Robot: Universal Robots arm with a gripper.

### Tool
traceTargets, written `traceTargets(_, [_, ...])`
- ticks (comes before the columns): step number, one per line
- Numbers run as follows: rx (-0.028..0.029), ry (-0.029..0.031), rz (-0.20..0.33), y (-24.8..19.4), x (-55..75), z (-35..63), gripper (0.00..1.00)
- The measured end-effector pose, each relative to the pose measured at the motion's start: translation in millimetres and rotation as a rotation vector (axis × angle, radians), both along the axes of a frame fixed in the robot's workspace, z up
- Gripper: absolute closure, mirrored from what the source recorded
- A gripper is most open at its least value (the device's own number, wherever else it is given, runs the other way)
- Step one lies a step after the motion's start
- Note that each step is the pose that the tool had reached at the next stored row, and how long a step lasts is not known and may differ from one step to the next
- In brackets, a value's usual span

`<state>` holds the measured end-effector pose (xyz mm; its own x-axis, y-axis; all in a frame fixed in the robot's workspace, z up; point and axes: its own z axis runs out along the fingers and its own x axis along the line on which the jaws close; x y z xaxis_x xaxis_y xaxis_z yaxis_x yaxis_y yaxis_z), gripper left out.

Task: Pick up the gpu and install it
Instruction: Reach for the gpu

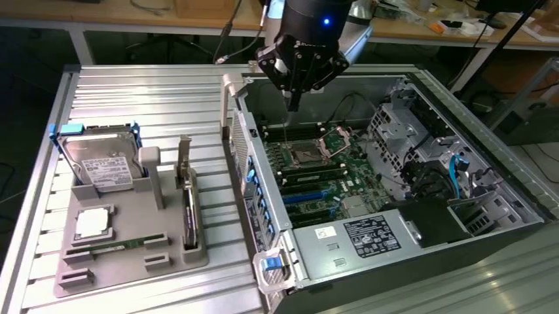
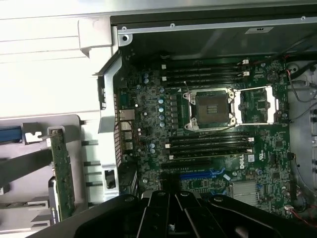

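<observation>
The black gripper (image 1: 294,103) hangs with its fingers pressed together, holding nothing, over the far end of the open grey metal computer case (image 1: 511,196), above the green motherboard (image 1: 354,167). The case's raised side wall stands between it and the grey plastic parts holder (image 1: 131,226) on the exterior view's left. There the gpu (image 1: 188,203), a thin flat green circuit card with a silver metal end bracket, stands on edge, untouched, with open room above. Pickup and installation both remain.
</observation>
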<state>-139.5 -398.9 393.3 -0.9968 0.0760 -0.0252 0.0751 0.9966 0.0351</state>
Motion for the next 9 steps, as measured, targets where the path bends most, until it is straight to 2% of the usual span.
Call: traceTargets(9, [0.0013, 0.0, 0.0, -1.0, -13.8, 0.0, 0.89])
